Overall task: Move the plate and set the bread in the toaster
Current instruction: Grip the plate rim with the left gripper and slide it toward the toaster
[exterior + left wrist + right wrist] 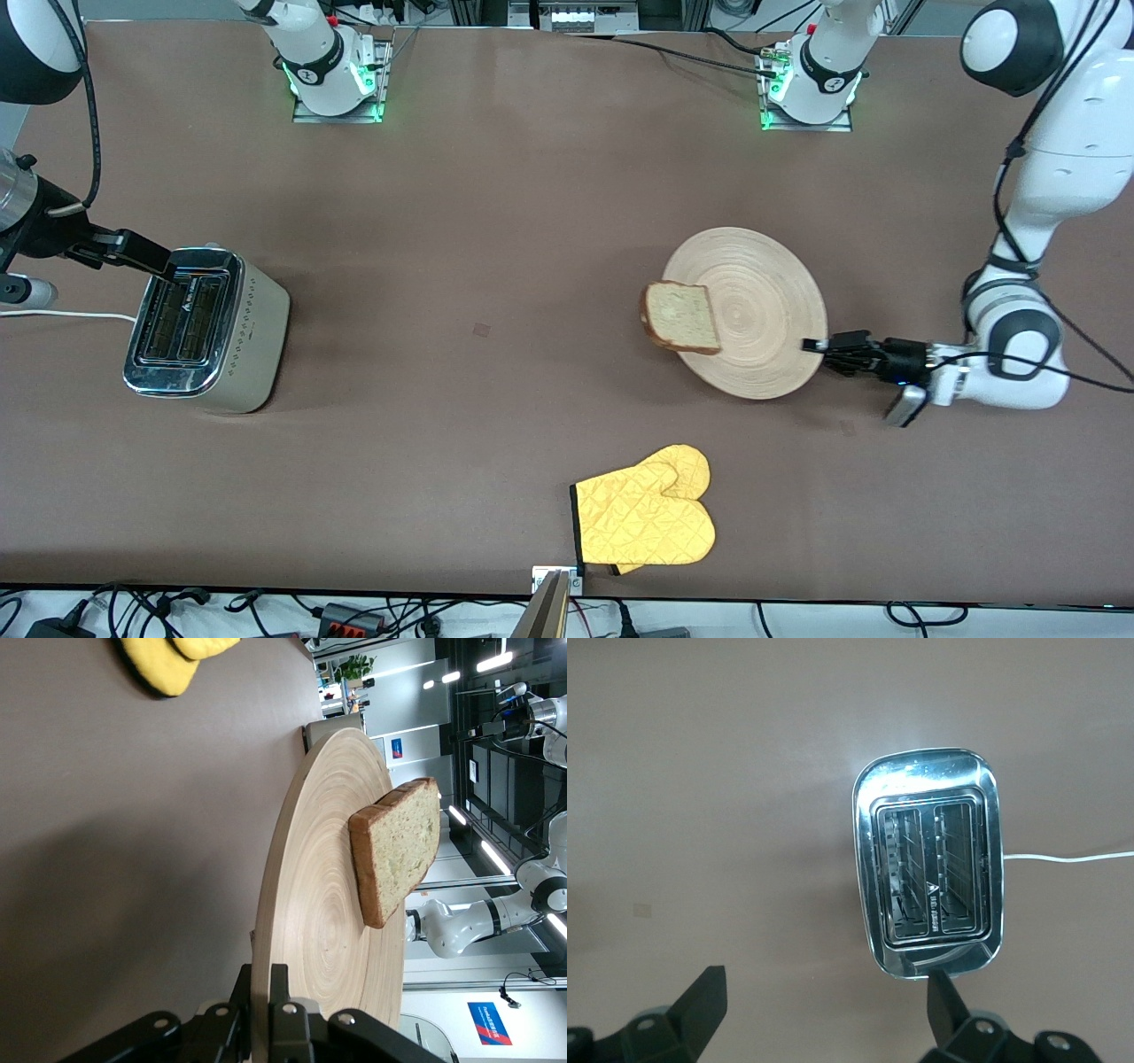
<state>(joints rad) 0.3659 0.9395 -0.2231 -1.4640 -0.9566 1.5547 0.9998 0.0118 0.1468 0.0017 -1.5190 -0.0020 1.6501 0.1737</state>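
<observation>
Yellow oven mitt (645, 518) near plate (762, 292)

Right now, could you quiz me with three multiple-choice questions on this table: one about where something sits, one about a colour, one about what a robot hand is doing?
1. The squarish brown bread slice lies:
A. in the toaster
B. on the round pale wooden plate, overhanging its rim
C. on the mitt

2. The quilted oven mitt is:
A. yellow
B. red
C. blue

3. The left gripper is:
A. open over the mitt
B. clamped on the plate's rim
C. holding the bread

Answers: B, the slice overlaps the plate's edge; A, the front view shows yellow; B, its fingers pinch the rim. The right gripper hangs open over the chrome-topped toaster.
</observation>
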